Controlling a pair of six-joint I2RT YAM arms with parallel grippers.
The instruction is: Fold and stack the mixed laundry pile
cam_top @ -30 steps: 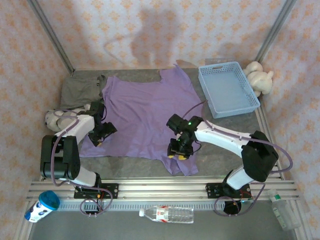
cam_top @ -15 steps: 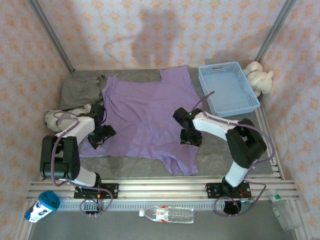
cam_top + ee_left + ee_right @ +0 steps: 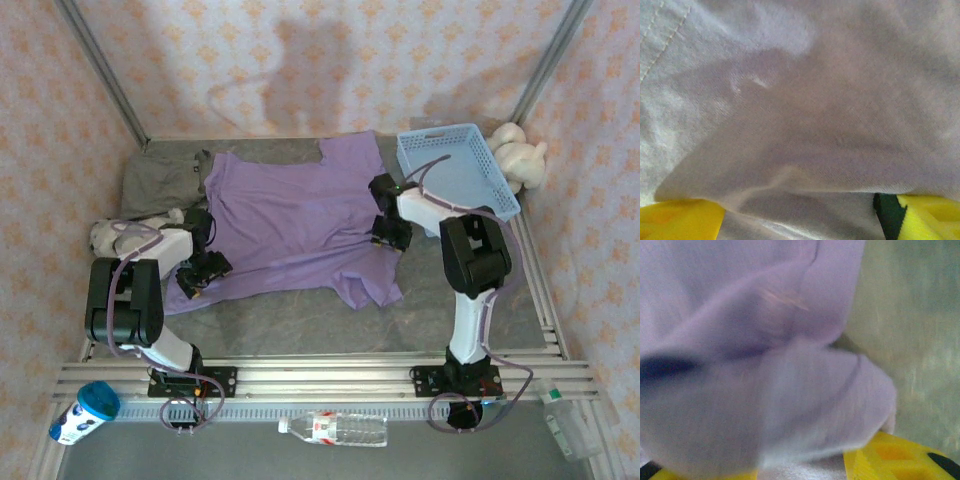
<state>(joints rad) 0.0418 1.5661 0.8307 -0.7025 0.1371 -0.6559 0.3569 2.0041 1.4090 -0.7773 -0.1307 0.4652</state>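
Observation:
The lavender-purple T-shirt (image 3: 290, 225) lies spread on the grey table (image 3: 300, 325), its right side bunched up. My right gripper (image 3: 390, 228) sits at that right edge, just left of the basket. It is part open at a bunched fold of the T-shirt (image 3: 765, 390), which spills over its yellow fingers (image 3: 890, 460). My left gripper (image 3: 198, 272) rests at the shirt's lower left edge. There its yellow fingertips (image 3: 680, 220) stand wide apart, open, with shirt cloth (image 3: 815, 100) draped across the gap. The grey-olive garment (image 3: 160, 180) lies crumpled at the back left.
A light blue mesh basket (image 3: 455, 180) stands at the back right with a plush toy to the right of it. Another plush toy (image 3: 105, 238) lies by the left arm. A water bottle (image 3: 335, 428) and a cup (image 3: 85, 410) lie in front of the rail.
My right gripper has swung from the shirt's front hem back and right towards the basket. The shirt's right side went with it and the hem pulled away from the front edge. The left gripper barely moved.

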